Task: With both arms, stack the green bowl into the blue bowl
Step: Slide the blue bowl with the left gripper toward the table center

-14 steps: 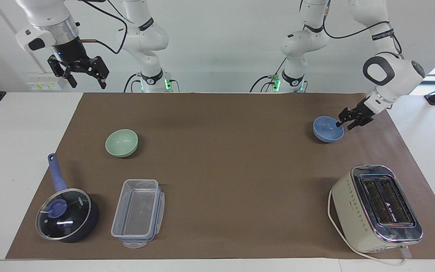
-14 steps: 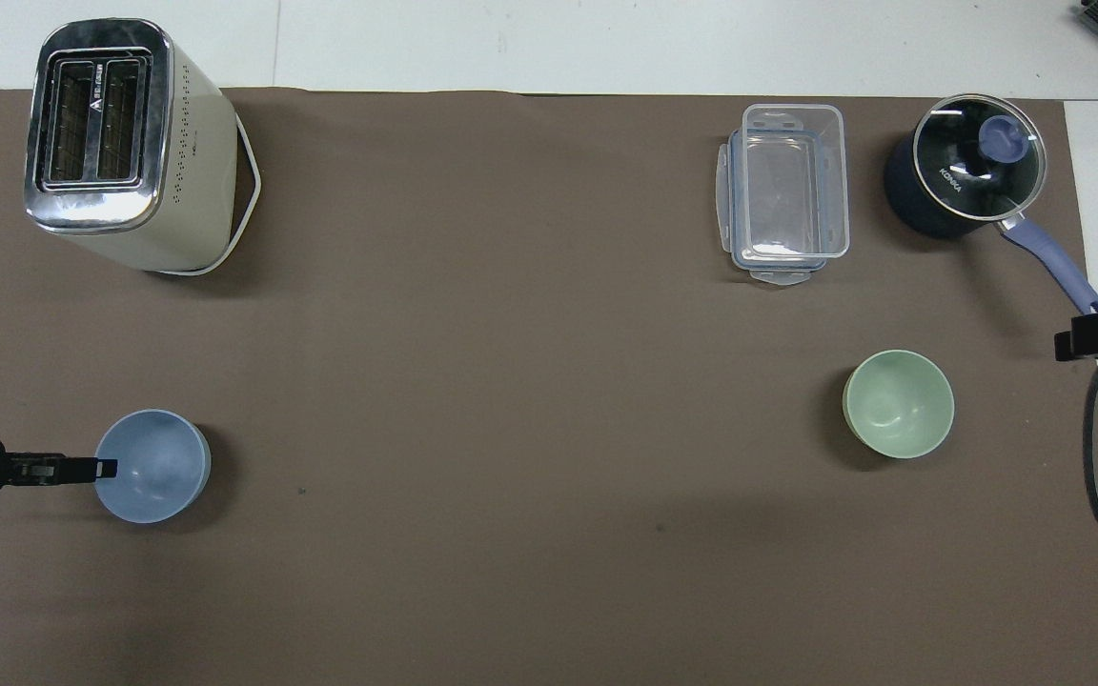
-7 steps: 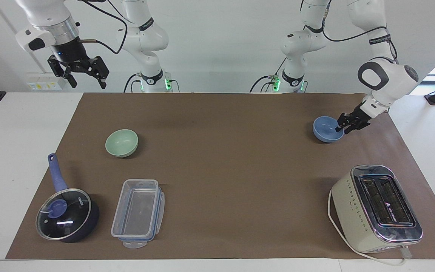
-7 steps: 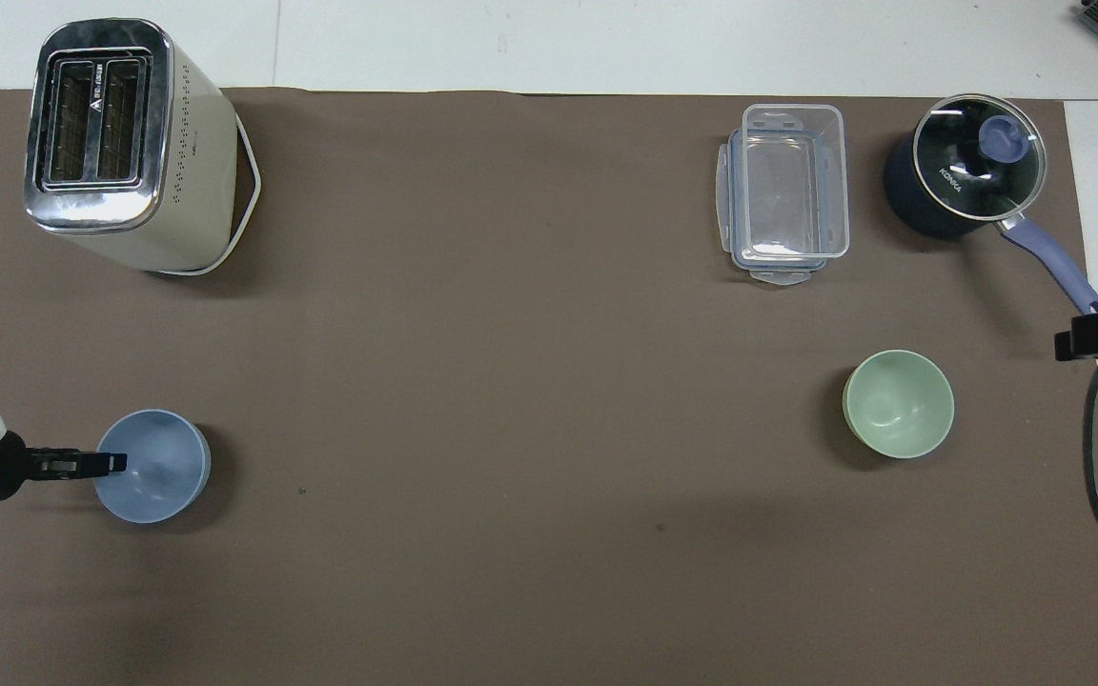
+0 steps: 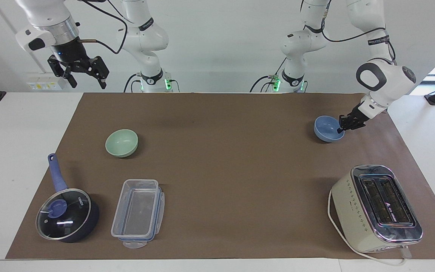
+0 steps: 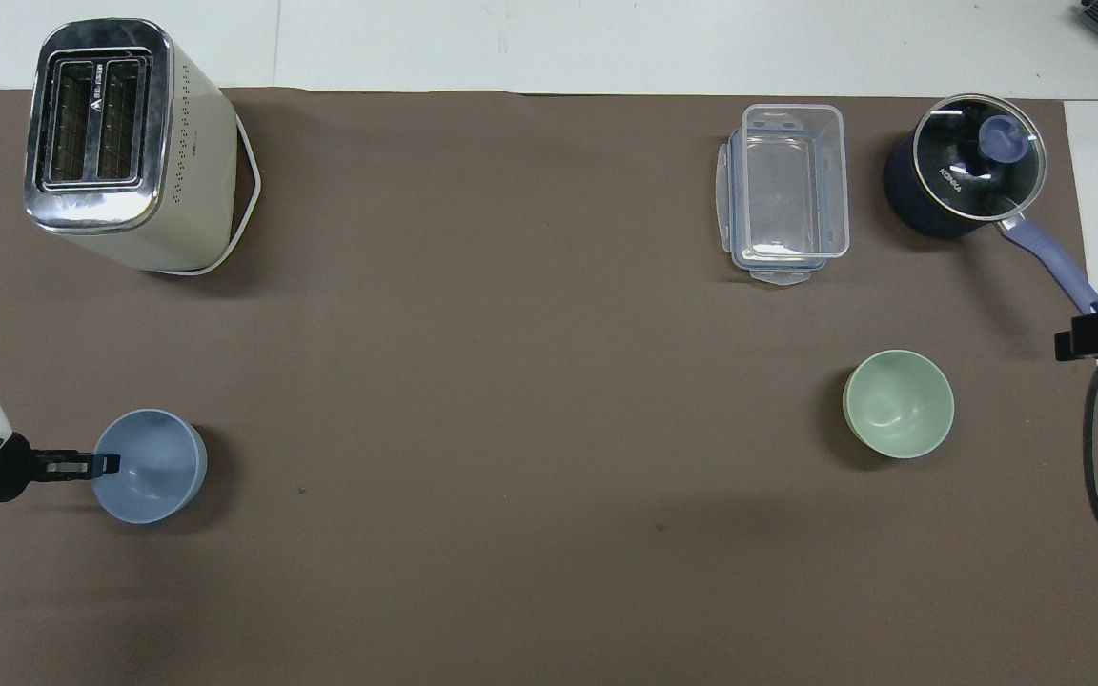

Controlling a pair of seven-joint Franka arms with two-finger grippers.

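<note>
The blue bowl (image 5: 327, 128) (image 6: 151, 467) sits on the brown mat toward the left arm's end of the table. My left gripper (image 5: 341, 128) (image 6: 111, 464) is shut on its rim, at the side toward the mat's edge. The green bowl (image 5: 121, 142) (image 6: 898, 403) stands upright and alone toward the right arm's end. High above the mat's side edge at that end, my right gripper (image 5: 77, 71) hangs open, holding nothing, and that arm waits.
A cream toaster (image 5: 376, 207) (image 6: 120, 143) stands farther from the robots than the blue bowl. A clear plastic container (image 5: 138, 212) (image 6: 785, 191) and a dark blue lidded saucepan (image 5: 66, 213) (image 6: 964, 176) lie farther out than the green bowl.
My left gripper closed onto the blue bowl's rim, and the bowl shifted slightly. The right arm and the green bowl have not moved.
</note>
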